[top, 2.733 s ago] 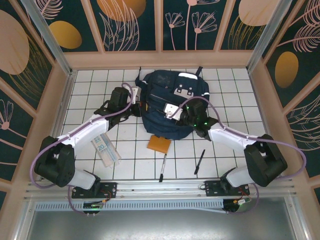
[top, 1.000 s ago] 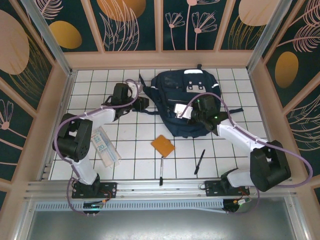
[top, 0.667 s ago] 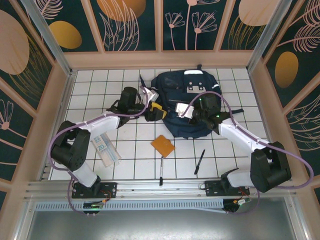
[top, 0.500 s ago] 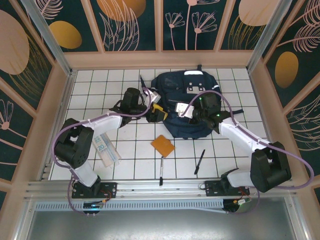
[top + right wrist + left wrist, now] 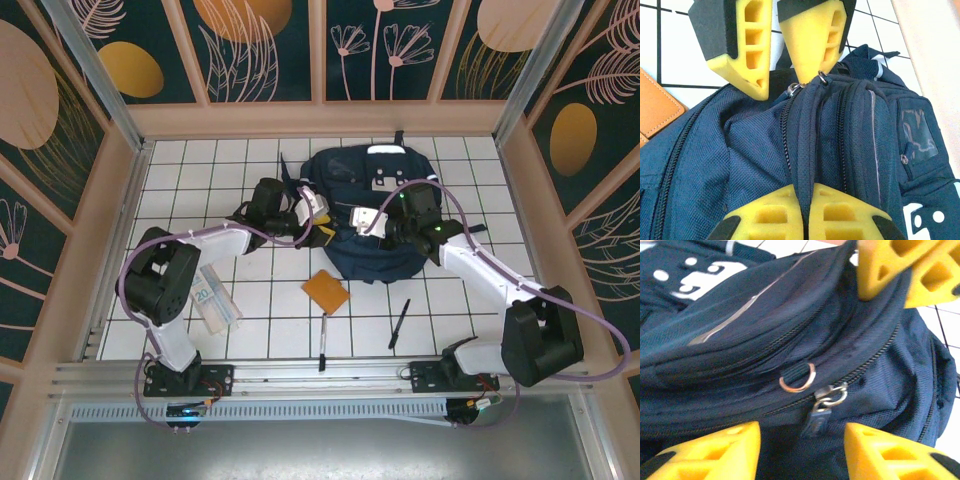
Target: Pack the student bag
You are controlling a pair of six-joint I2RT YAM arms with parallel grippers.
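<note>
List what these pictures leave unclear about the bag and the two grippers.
- Bag contents: every view, hidden by its closed fabric.
- Left gripper against the zipper pull: left wrist view, pull's end dark and blurred, contact unclear.
- Right gripper, shut on a fold of the bag: depth of pinch, right wrist view, fingers cut by the bottom edge.
- Orange wallet: right wrist view, cut by the left edge.

The numeral "20" was legible on the printed paper slip (image 5: 212, 303) at lower left. No other marking could be read.
</note>
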